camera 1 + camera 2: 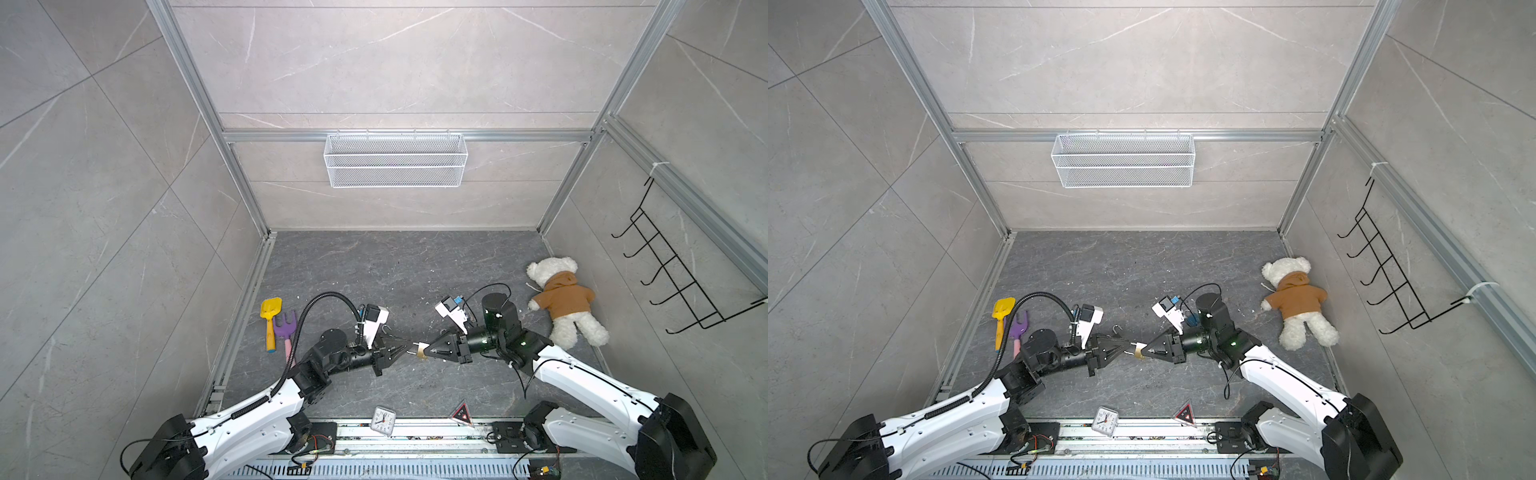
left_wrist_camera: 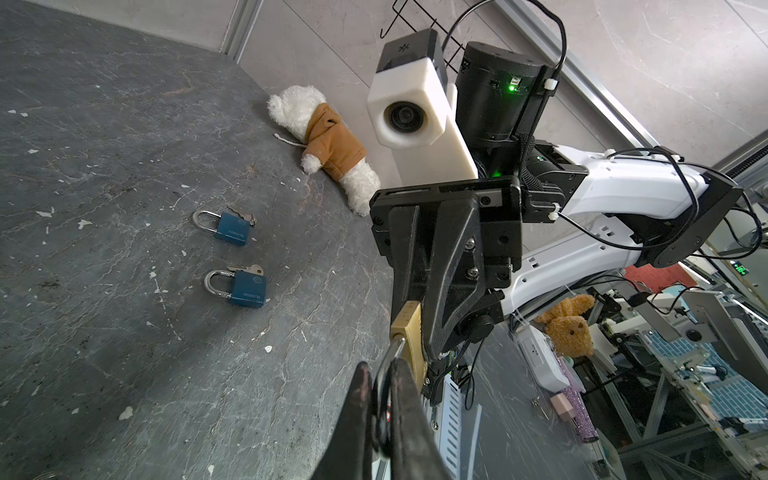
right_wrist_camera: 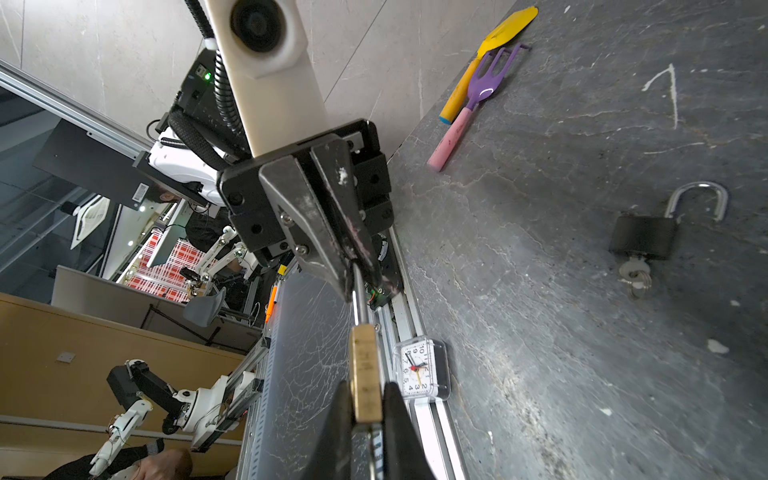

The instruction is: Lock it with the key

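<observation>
Left hand point(image 2: 380, 374) and right hand point(image 3: 366, 399) meet tip to tip above the table point(image 1: 374, 270), front middle, with the brass lock point(image 3: 365, 365) held in the air between them. Right grips its body; left is clamped shut on the shackle point(image 3: 358, 299). That shackle looks drawn out, so I judge locking not done: pushing it home is left. No key shows in it.

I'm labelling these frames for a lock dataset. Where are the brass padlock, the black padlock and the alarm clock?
brass padlock point(image 3: 365, 370): right wrist view, on its brass body.
black padlock point(image 3: 643, 237): right wrist view, on its black body.
alarm clock point(image 1: 383, 420): a top view, on its dial.
</observation>
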Controlling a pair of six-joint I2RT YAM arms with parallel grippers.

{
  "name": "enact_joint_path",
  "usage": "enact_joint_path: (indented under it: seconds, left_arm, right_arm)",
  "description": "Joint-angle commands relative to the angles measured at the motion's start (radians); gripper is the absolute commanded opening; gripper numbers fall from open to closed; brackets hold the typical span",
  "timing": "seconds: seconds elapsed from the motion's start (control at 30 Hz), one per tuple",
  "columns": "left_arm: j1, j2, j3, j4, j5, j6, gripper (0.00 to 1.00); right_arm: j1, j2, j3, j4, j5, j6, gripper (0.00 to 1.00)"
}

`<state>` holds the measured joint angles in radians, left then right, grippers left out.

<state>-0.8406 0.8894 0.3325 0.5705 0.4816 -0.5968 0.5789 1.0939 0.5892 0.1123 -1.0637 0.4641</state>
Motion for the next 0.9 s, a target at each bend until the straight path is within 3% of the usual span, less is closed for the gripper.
enact_joint_path:
  seconds: [0.0,0.87]
  left_arm:
    - [-0.006,0.035,-0.002,0.051,0.041,0.004,0.0]
    - [-0.02,0.096,-0.007,0.179,0.169,-0.023,0.0]
  right_arm:
    - [0.005,0.016,0.017,0.11,-0.012,0.037,0.0]
    - [0.013,0.186,0.103,0.312,0.05,0.093,0.0]
